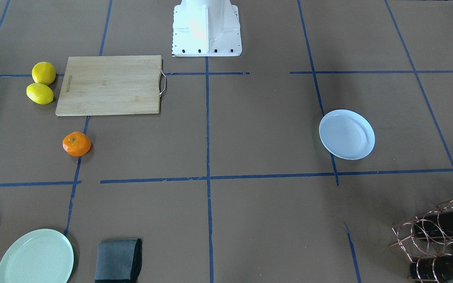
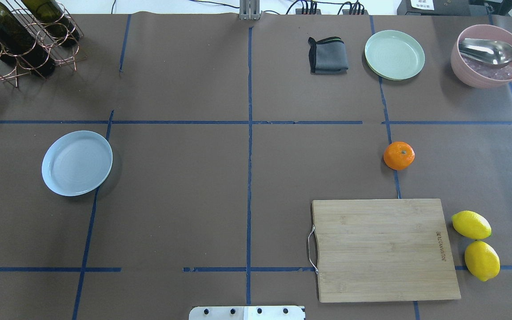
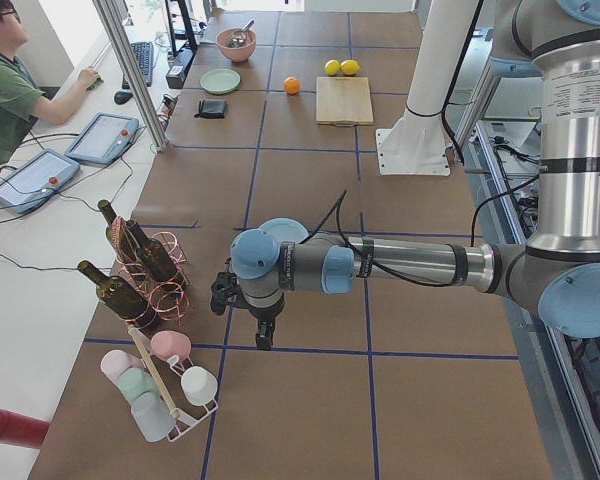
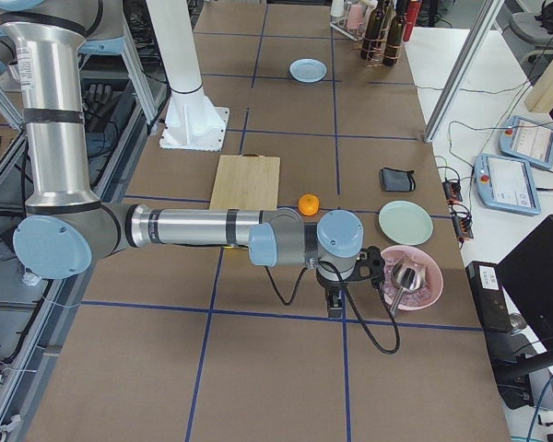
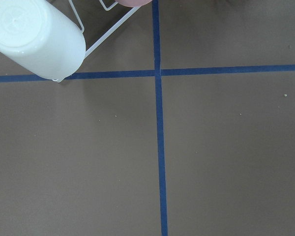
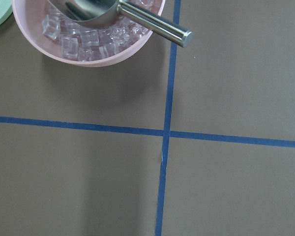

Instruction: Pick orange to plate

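Overhead view, right of centre: the orange (image 2: 398, 155) sits stem dot up on a blue tape line of the brown table (image 2: 194, 200); just below it in the frame lies a wooden cutting board (image 2: 382, 249), with two lemons (image 2: 471, 224) touching each other at the board's right edge. Far across at middle left lies the plate (image 2: 77, 162), white and bare. Along the top edge, from right to left: a pink bowl (image 2: 460, 66) of ice holding a metal scoop (image 2: 487, 51); a green plate (image 2: 394, 54); a folded grey cloth (image 2: 327, 55); a bottle rack (image 2: 20, 40) in the corner. Side views only: the left gripper (image 3: 264, 335) points down near a cup rack (image 3: 165, 395); the right gripper (image 4: 333, 302) points down just beside the pink bowl; how far either pair of fingers is parted cannot be told; both are well apart from the orange.
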Robot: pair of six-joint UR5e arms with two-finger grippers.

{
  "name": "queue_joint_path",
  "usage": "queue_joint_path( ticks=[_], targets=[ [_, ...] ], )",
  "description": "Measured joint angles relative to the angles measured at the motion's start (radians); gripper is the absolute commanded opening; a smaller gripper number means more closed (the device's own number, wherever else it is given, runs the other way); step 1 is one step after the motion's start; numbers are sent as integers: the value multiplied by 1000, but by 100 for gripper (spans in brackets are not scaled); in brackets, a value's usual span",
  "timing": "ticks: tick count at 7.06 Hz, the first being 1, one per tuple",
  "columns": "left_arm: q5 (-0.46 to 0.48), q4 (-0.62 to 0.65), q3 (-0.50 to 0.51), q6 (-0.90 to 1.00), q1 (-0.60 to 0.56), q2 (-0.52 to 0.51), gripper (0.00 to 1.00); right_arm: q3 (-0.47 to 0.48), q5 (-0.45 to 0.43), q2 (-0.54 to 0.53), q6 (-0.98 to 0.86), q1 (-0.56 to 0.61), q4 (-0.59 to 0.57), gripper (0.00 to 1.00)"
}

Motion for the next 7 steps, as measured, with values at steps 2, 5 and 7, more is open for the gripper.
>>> queue_joint_path(
  ticks=[2, 5, 7],
  targets=[
    [0, 0, -11, 0, 0, -3, 100, 0, -1, 6, 1, 0, 1, 100],
    [0, -6, -58, -3, 4, -19, 100, -3, -2, 6, 0, -5, 1, 100],
    [-1, -53, -74, -93, 45, -33, 100, -1, -1, 9, 6, -17, 1, 100]
  ],
)
